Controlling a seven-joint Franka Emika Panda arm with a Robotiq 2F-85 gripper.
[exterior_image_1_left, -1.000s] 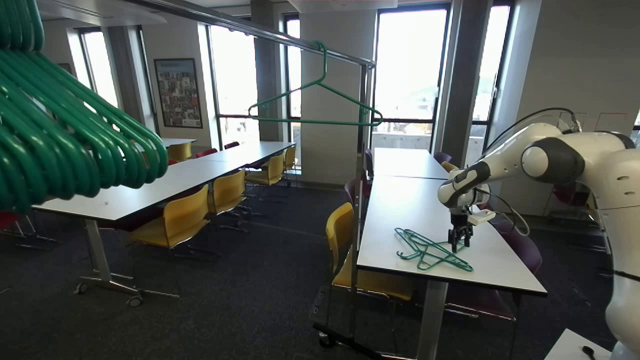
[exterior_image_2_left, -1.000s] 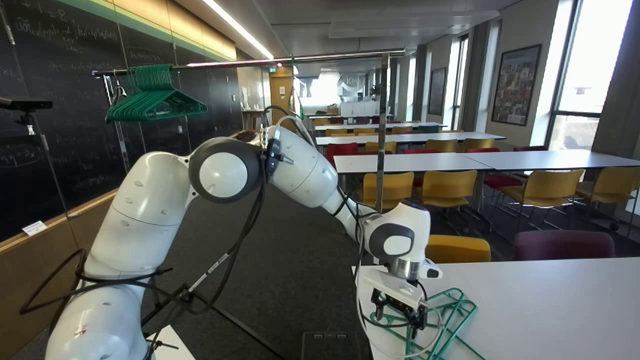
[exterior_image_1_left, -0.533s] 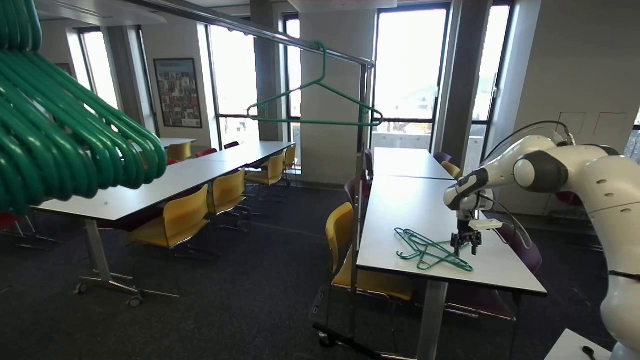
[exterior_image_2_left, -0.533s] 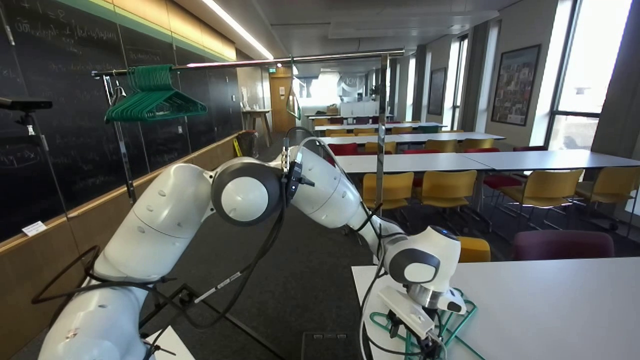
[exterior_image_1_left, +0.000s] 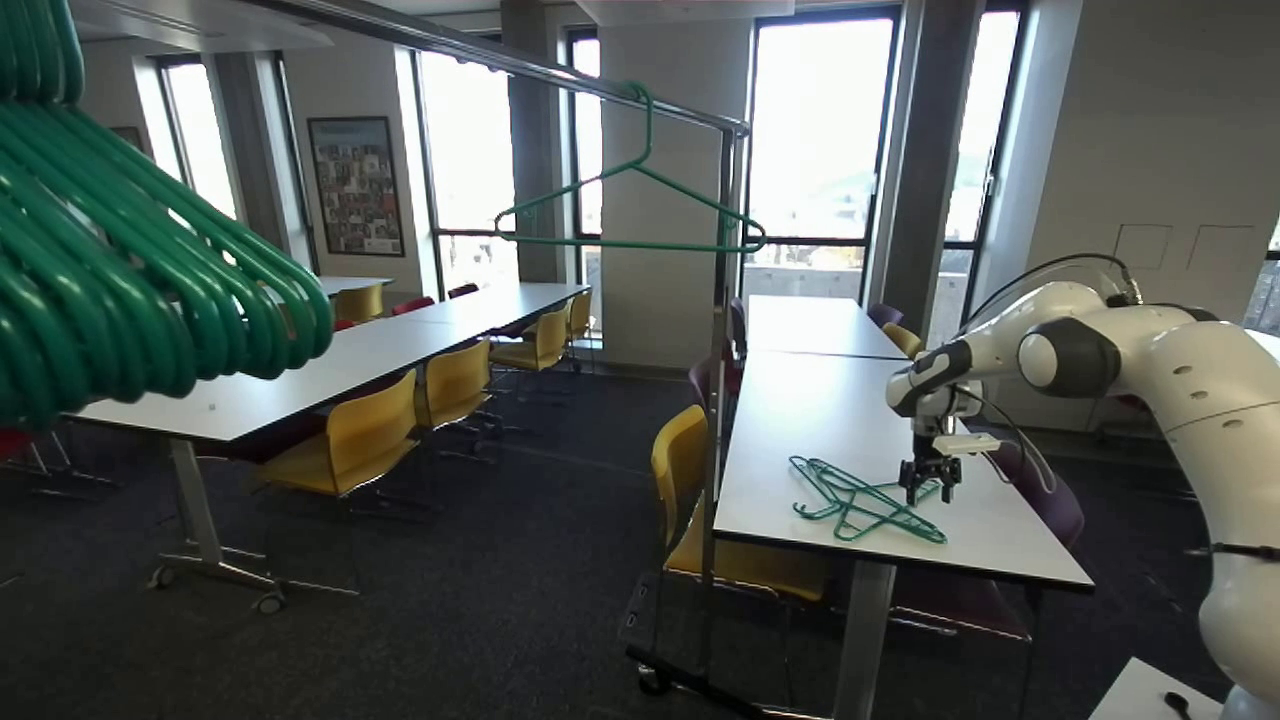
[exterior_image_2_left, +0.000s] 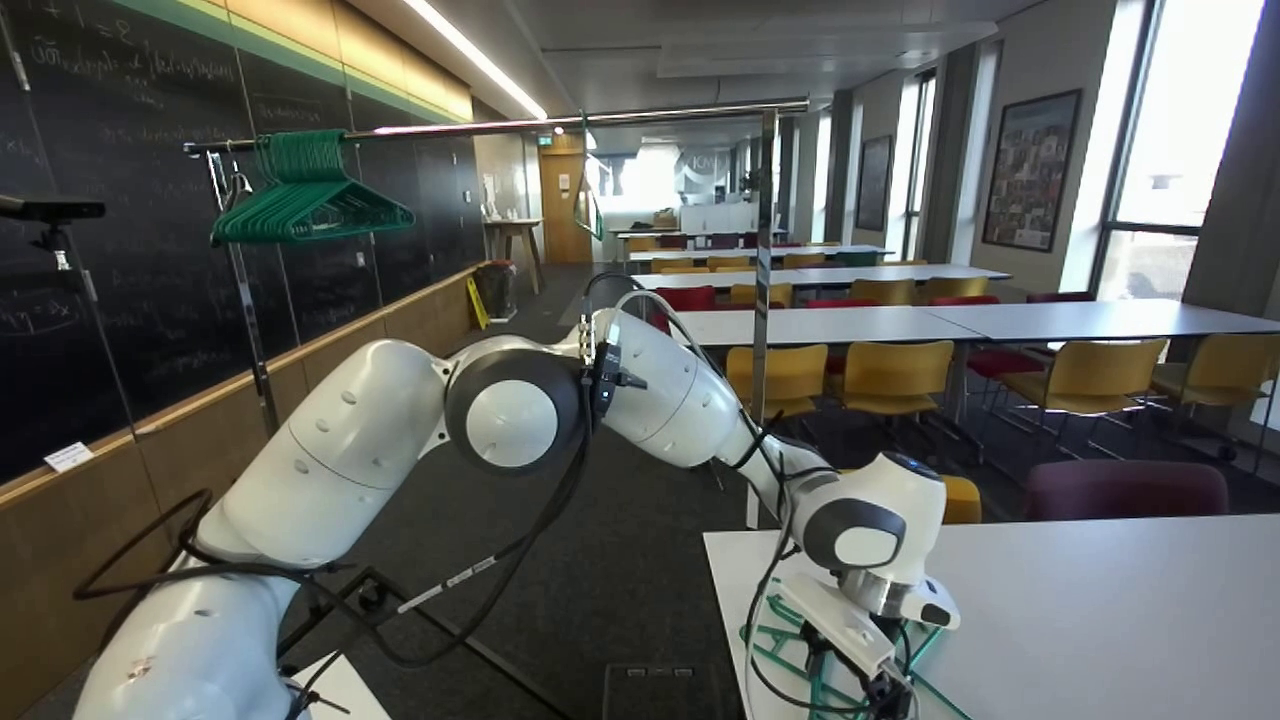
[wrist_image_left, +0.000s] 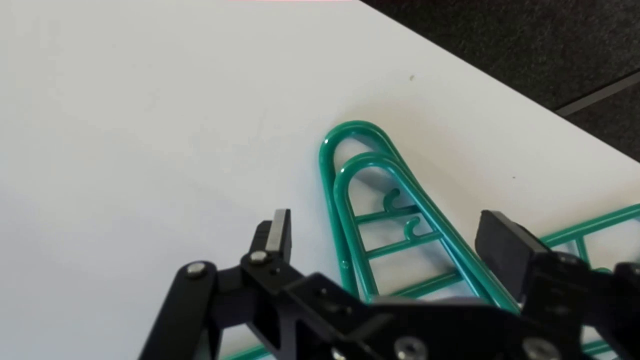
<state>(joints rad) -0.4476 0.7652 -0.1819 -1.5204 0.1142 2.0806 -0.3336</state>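
Several green plastic hangers lie overlapping on the white table. In the wrist view, the rounded ends of two stacked hangers (wrist_image_left: 372, 159) reach up between the fingers of my gripper (wrist_image_left: 385, 214), which stands open. White table shows between the left finger (wrist_image_left: 278, 232) and the hangers; the right finger (wrist_image_left: 505, 245) is close to their other side, and whether it touches them I cannot tell. Nothing is gripped. In an exterior view, the gripper (exterior_image_1_left: 930, 497) points down over the near right part of the hanger pile (exterior_image_1_left: 930, 533). The fingertips' height above the table is hard to judge.
A metal clothes rail (exterior_image_1_left: 690, 113) carries a single green hanger (exterior_image_1_left: 640, 243) and a dense bunch of hangers (exterior_image_2_left: 310, 190). Its upright post (exterior_image_1_left: 718, 400) stands beside the table (exterior_image_1_left: 800, 400). Chairs line the table, a yellow one (exterior_image_1_left: 683, 470) and a purple one (exterior_image_2_left: 1128, 490) among them.
The arm has bent lower, and the gripper has shifted a little to the right in one exterior view, sinking slightly. The hangers on the table have not visibly moved.
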